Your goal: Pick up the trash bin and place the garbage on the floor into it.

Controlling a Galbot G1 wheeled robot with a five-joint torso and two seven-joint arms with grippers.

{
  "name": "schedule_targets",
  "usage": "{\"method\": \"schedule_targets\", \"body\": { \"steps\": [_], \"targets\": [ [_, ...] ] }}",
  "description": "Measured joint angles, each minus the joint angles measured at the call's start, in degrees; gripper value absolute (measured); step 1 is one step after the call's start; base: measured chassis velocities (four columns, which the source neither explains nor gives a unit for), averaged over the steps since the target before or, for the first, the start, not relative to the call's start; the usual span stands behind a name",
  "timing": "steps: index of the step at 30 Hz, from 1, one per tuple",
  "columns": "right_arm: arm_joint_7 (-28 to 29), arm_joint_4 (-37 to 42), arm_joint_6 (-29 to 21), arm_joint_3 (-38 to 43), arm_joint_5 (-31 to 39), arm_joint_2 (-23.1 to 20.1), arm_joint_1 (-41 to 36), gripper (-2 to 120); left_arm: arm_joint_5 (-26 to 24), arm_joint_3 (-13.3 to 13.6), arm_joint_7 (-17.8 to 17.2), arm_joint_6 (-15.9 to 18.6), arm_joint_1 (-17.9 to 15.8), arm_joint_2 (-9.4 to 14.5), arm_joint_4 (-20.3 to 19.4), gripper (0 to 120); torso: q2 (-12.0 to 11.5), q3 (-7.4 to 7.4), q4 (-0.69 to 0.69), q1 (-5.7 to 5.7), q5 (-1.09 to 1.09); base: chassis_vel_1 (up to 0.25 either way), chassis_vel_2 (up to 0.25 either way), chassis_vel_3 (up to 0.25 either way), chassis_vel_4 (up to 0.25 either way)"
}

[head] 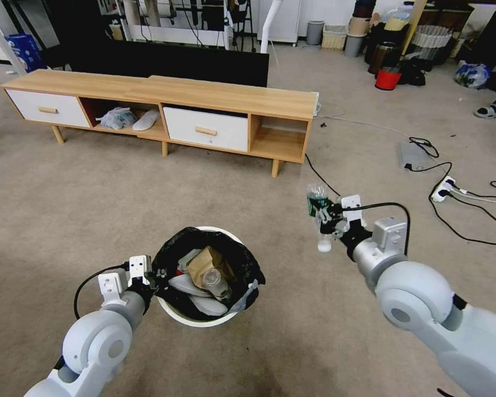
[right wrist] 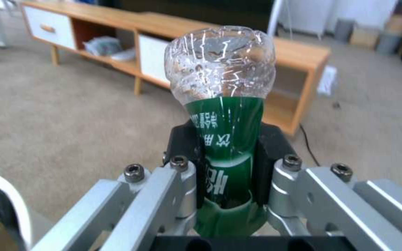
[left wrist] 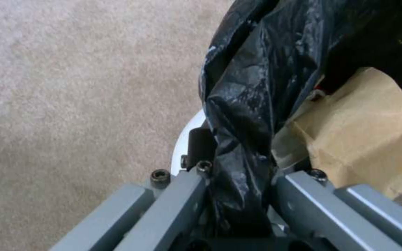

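Head view: trash bin [head: 201, 317], white with black bag [head: 242, 262] folded over rim, sits on the carpet floor [head: 93, 209] well in front of the long wooden TV cabinet [head: 165, 102]. Left gripper [head: 151, 281] is at the bin's rim on the robot's left side, jaws clamped on the bag. Inside the bin: tan box [head: 204, 264], clear cup [head: 215, 280], white pieces. Right gripper [head: 328, 218] hangs above the floor to the right of the bin, apart from it, jaws closed around a green-labelled clear bottle [head: 317, 205], white cap end pointing down. Black cables [head: 452, 212] and a power strip [head: 443, 190] lie on the floor farther right of the bin. Left wrist view: fingers [left wrist: 199, 144] pinch the crinkled bag [left wrist: 243, 115] by the white rim [left wrist: 185, 139], one finger outside the bin; tan box [left wrist: 368, 125] just inside the bin beside the bag. Right wrist view: black pads [right wrist: 185, 146] squeeze the bottle [right wrist: 224, 139] at its green label, clear base end sticking out past the fingers toward the cabinet [right wrist: 298, 55]; bin rim [right wrist: 3, 195] at the corner, apart from the bottle.
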Motion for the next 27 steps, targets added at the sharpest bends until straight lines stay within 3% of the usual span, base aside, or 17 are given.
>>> {"method": "schedule_targets", "body": {
  "steps": [16,27],
  "targets": [
    [-9.5,2.8,4.6,-1.0,-2.3,-1.6,4.2,17,-2.7,2.5,0.1,0.9,-4.6,2.6,2.3,1,0.0,0.00,-0.01,0.00,0.00,0.000,0.000,0.000,0.000],
    [-12.1,1.0,4.6,-6.0,0.3,2.2,15.0,17,-4.1,6.3,0.8,1.1,-10.4,3.0,4.3,1,0.0,0.00,-0.04,0.00,0.06,0.000,0.000,0.000,0.000]
  ]
}}
